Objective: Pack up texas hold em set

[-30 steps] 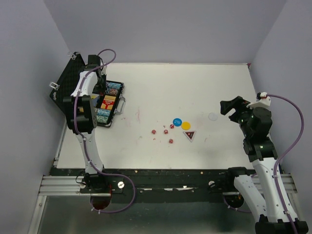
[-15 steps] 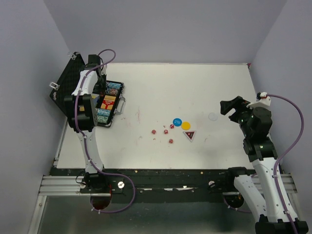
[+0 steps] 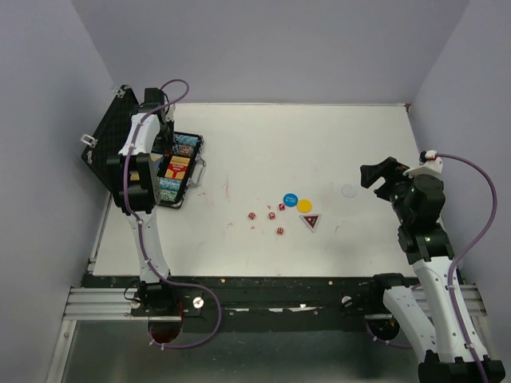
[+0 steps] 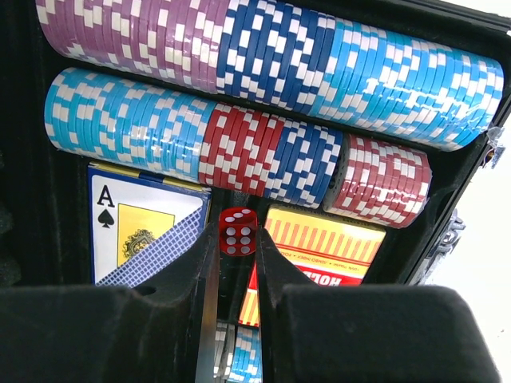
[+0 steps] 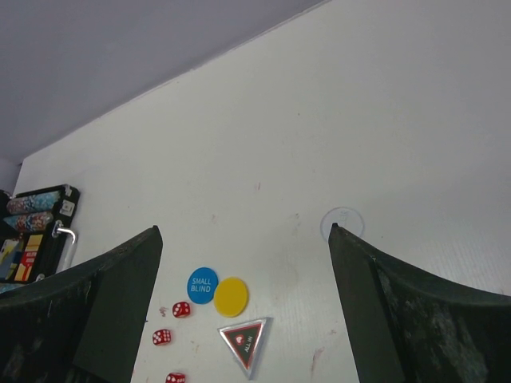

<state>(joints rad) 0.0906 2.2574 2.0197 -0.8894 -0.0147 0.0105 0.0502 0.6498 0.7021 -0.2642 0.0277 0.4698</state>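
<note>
The black case (image 3: 194, 156) lies open at the far left, its foam lid (image 3: 106, 137) tilted back. Inside it are rows of multicoloured chips (image 4: 263, 56) and card decks (image 4: 319, 247). My left gripper (image 3: 165, 148) is over the case and shut on a red die (image 4: 237, 231), which it holds above the gap between the decks. Several red dice (image 3: 271, 215), a blue disc (image 3: 290, 199), a yellow disc (image 3: 305, 205), a dark triangular token (image 3: 310, 221) and a clear white disc (image 3: 349, 191) lie on the table. My right gripper (image 3: 374, 175) is open and empty, to the right of the white disc.
The right wrist view shows the blue disc (image 5: 202, 285), yellow disc (image 5: 230, 296), token (image 5: 247, 341), red dice (image 5: 181, 309), the white disc (image 5: 342, 224) and the case (image 5: 36, 231) at far left. Purple walls enclose the white table (image 3: 319, 144).
</note>
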